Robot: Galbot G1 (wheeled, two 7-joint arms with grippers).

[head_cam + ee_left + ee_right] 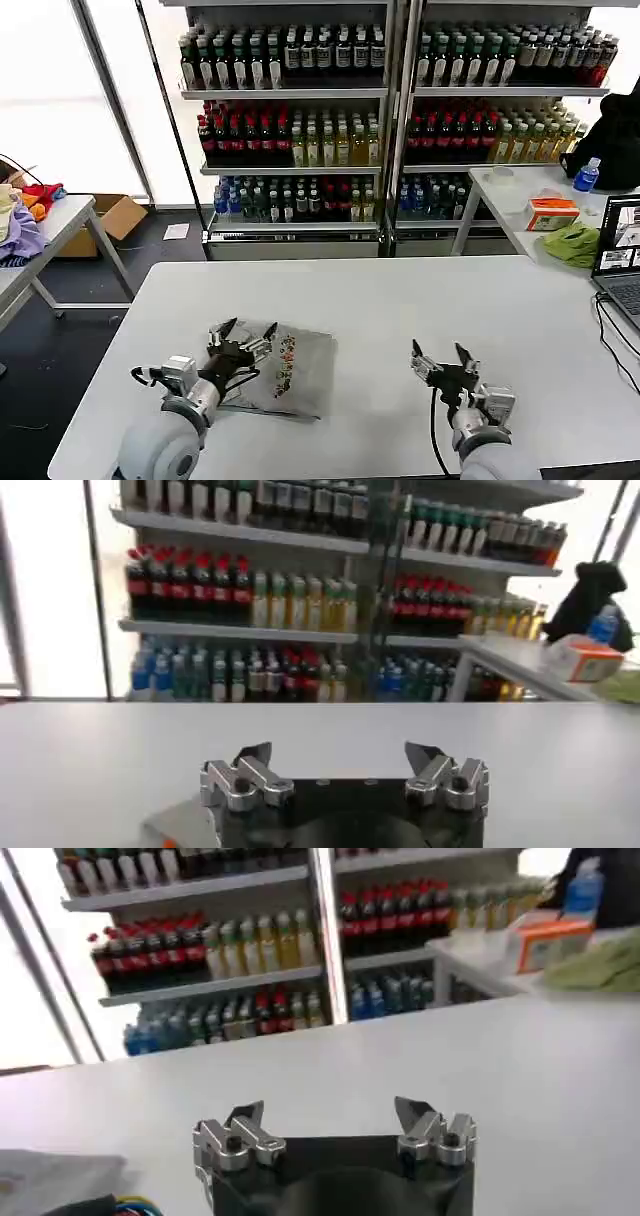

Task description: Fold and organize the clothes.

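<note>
T-shirt lies folded into a compact rectangle on the tabletop, on my left side near the front edge, chest print facing up.

My left gripper hovers over the shirt's left edge, jaws wide apart, holding nothing; from the wrist, both fingers stand spread with bare tabletop beyond.

My right gripper sits over bare tabletop, well apart from the shirt, likewise spread and empty.

Risks, as I judge them: the fold looks loose at the lower edge. A pinch that catches only the top layer would peel the bundle open. Dragging it sideways could bunch it. The near edge is close; a push that way could tip it off.
</note>
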